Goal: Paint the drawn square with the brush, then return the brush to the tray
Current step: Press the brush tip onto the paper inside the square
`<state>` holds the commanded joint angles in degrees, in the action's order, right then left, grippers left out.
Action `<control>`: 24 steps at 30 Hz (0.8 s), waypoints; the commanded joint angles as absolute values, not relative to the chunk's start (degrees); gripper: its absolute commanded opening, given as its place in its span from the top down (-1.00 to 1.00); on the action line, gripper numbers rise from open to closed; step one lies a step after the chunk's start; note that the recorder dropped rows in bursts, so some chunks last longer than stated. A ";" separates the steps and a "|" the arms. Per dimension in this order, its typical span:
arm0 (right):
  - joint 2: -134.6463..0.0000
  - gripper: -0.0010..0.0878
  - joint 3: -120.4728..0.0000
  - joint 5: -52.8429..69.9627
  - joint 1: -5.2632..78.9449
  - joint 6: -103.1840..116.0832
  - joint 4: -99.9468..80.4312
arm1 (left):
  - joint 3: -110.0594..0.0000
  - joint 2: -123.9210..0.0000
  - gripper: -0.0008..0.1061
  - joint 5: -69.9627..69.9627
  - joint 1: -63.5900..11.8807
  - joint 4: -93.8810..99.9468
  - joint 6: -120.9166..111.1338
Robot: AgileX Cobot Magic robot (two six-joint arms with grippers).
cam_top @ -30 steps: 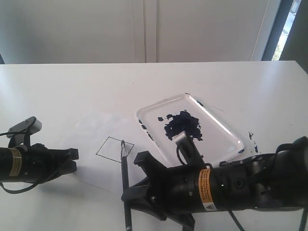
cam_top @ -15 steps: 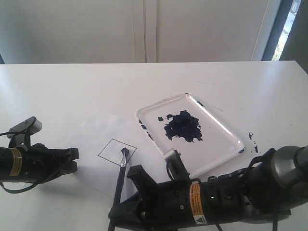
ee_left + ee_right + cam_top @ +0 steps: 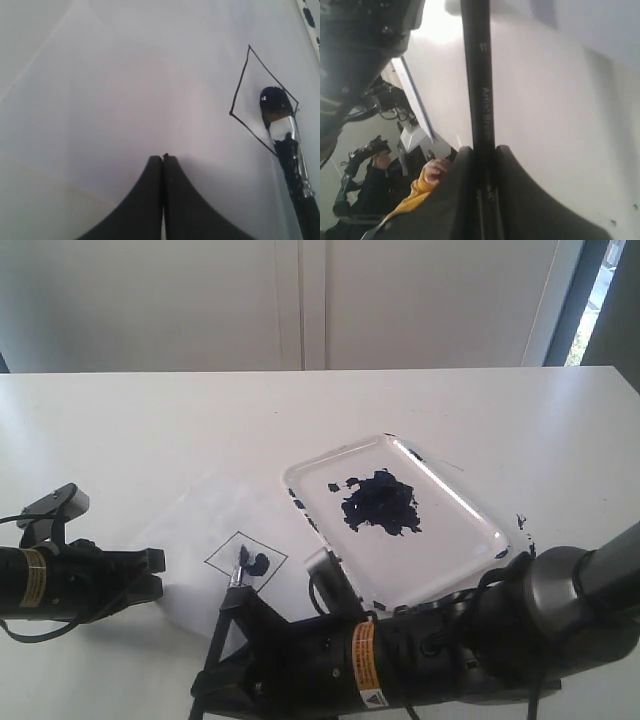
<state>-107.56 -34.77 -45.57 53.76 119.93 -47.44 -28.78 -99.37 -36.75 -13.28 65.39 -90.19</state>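
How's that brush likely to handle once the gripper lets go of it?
The brush has a slim, round, rigid-looking handle, so it probably rolls on a flat surface; the raised rim of the tray should stop that only if it is laid inside. It looks light, so the right gripper likely needs little force. Its paint-loaded end would probably smear anything it touches.

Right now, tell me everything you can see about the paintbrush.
The brush is long and thin: glossy black handle with faint lettering, silver metal ferrule, rounded tip loaded with dark blue paint. The right gripper is shut on its handle, holding it slanted, tip down. The tip lies inside the drawn square, beside a blue smear; whether the bristles press the paper I cannot tell.
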 joint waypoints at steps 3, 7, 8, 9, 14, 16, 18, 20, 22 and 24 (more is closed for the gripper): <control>-107.56 0.98 -34.77 -45.18 53.64 119.72 -46.90 | -28.78 -99.37 0.99 -36.75 -13.28 65.63 -90.19; -107.56 0.98 -34.77 -45.65 53.64 119.56 -46.16 | -28.78 -99.37 0.99 -36.83 -13.28 66.08 -90.42; -107.56 0.98 -34.77 -46.63 53.64 119.56 -46.42 | -28.78 -99.37 0.99 -36.83 -13.28 66.08 -90.42; -107.56 0.98 -34.77 -47.39 53.76 119.74 -46.41 | -28.78 -99.37 0.99 -36.83 -13.28 66.08 -90.42; -107.56 0.98 -34.77 -47.57 55.62 119.74 -46.30 | -28.78 -99.37 0.99 -37.81 -13.28 65.86 -90.65; -107.56 0.98 -34.77 -47.79 56.63 119.74 -46.00 | -28.78 -99.37 0.99 -37.93 -13.28 65.86 -90.90; -107.56 0.98 -34.77 -48.75 57.88 119.74 -45.07 | -28.78 -99.37 0.99 -37.93 -13.28 65.86 -91.06; -107.56 0.98 -34.77 -49.09 58.89 119.74 -44.18 | -28.78 -99.37 0.99 -37.93 -13.28 65.86 -91.21; -107.56 0.98 -34.77 -48.17 59.35 119.74 -43.75 | -28.78 -99.37 0.99 -37.93 -13.28 66.08 -91.38; -107.56 0.98 -34.77 -46.89 59.35 119.74 -43.11 | -28.78 -99.37 0.99 -37.93 -13.28 66.52 -91.49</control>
<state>-107.56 -34.77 -46.89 59.35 119.74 -43.11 -28.78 -99.37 -37.93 -13.28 66.52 -91.49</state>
